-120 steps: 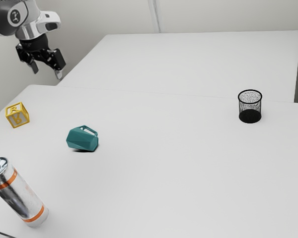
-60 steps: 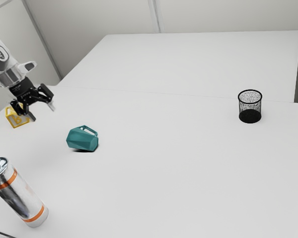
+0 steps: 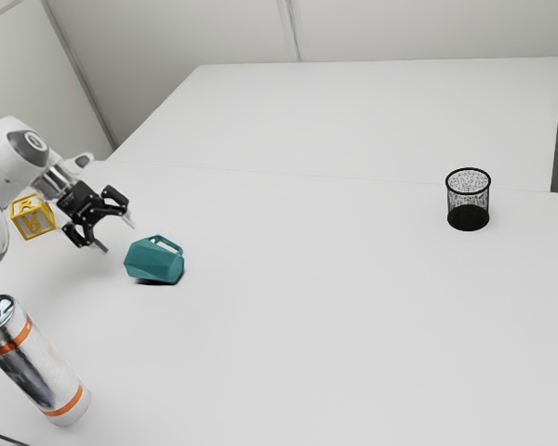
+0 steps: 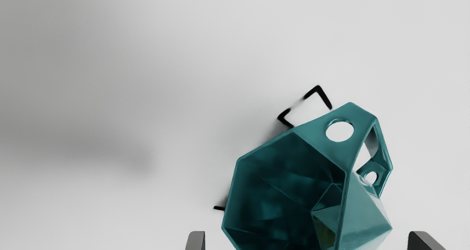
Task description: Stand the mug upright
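Near the exterior view's left edge, past the yellow-framed letter block [image 3: 33, 217], I have the pincer [image 3: 118, 235] reaching down over the pale desk [image 3: 307, 344], its two fingers spread wide with nothing clamped between them. The teal mug [image 3: 155, 262] is just beyond the fingertips, toward the exterior view's right, lying on its side on the desk with its handle [image 3: 168, 243] raised on the upper side. Through the wrist camera I look straight into the mug's open mouth, so that end faces the pincer and the base points away from it. The faceted body sits across the space between the two fingertips in that view, while from outside I can see the mug is apart from both. Some thin black angular marks [image 4: 325, 96] show against the pale surface beside the mug. Closer to the exterior camera, a silver and white can [image 3: 39, 367] with orange bands stands with its ring-pull top up, well apart from the mug. Far over toward the exterior view's right, a black mesh cup [image 3: 468, 201] stands upright with its mouth open, and behind the desk lies another broad white surface [image 3: 381, 111].
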You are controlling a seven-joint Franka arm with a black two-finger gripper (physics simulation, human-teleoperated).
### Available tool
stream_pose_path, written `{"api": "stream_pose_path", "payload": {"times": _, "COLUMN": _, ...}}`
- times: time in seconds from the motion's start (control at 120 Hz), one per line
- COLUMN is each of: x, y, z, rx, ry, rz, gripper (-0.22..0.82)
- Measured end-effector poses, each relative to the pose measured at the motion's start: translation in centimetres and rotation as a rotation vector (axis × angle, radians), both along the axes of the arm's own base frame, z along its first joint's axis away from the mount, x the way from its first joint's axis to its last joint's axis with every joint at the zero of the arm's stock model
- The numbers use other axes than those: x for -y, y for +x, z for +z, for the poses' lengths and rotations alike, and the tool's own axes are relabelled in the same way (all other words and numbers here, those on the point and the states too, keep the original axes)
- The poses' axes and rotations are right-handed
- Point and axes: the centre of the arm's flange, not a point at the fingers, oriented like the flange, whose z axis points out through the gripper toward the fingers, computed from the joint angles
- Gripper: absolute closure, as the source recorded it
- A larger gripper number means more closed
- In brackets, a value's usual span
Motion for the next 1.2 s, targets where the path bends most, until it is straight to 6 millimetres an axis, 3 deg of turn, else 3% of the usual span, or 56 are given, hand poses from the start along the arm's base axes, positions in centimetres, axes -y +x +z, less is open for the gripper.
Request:
{"api": "stream_pose_path", "payload": {"times": 0.267, "x": 1.7, "y": 0.6, "z": -2.9, "rx": 0.033, "ry": -0.132, "rz": 0.034, "gripper": 0.00}}
{"api": "stream_pose_path", "payload": {"times": 0.567, "x": 3.5, "y": 0.6, "z": -4.6, "rx": 0.049, "ry": -0.226, "rz": 0.050, "gripper": 0.00}}
{"api": "stream_pose_path", "payload": {"times": 0.6, "x": 3.5, "y": 0.6, "z": -4.7, "rx": 0.051, "ry": -0.229, "rz": 0.050, "gripper": 0.04}}
{"api": "stream_pose_path", "payload": {"times": 0.725, "x": 3.5, "y": 0.5, "z": -4.8, "rx": 0.050, "ry": -0.231, "rz": 0.043, "gripper": 0.38}}
{"api": "stream_pose_path", "payload": {"times": 0.808, "x": 3.6, "y": 0.5, "z": -4.7, "rx": 0.050, "ry": -0.231, "rz": 0.038, "gripper": 0.53}}
{"api": "stream_pose_path", "payload": {"times": 0.983, "x": 4.2, "y": 1.0, "z": -4.3, "rx": 0.061, "ry": -0.229, "rz": 0.021, "gripper": 0.66}}
{"api": "stream_pose_path", "payload": {"times": 1.2, "x": 5.1, "y": 1.9, "z": -3.1, "rx": 0.085, "ry": -0.227, "rz": -0.001, "gripper": 0.75}}
